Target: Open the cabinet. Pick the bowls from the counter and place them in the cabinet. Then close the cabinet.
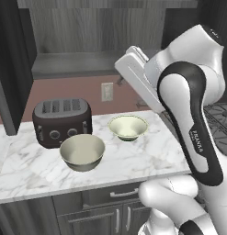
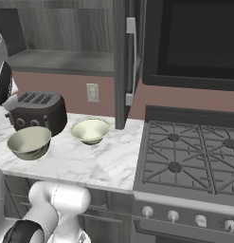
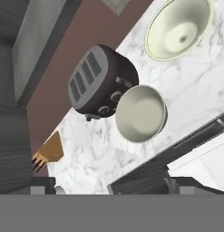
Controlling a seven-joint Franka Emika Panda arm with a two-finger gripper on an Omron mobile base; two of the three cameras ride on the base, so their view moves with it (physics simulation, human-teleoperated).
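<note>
The cabinet (image 1: pixel 87 64) above the counter stands open, its bare grey shelf showing; in the right base view its right door (image 2: pixel 121 61) is edge-on with a silver bar handle. Two bowls sit upright on the white marble counter (image 1: pixel 147 158). The larger beige-grey bowl (image 1: pixel 82 151) (image 2: pixel 29 141) (image 3: pixel 140 113) is in front of the toaster. The smaller whitish bowl (image 1: pixel 128 126) (image 2: pixel 91 130) (image 3: pixel 177 29) is farther back to the right. My gripper (image 1: pixel 120 80) (image 3: pixel 109 188) hangs high over the counter, level with the cabinet shelf, open with nothing between its fingers.
A dark toaster (image 1: pixel 62 120) (image 2: pixel 38 111) stands at the back left of the counter. A black gas stove (image 2: pixel 184 152) adjoins the counter on the right, under a dark microwave (image 2: pixel 194 42). A wall outlet (image 1: pixel 106 91) is behind the bowls. A small wooden item (image 3: pixel 50 149) sits farther along the counter.
</note>
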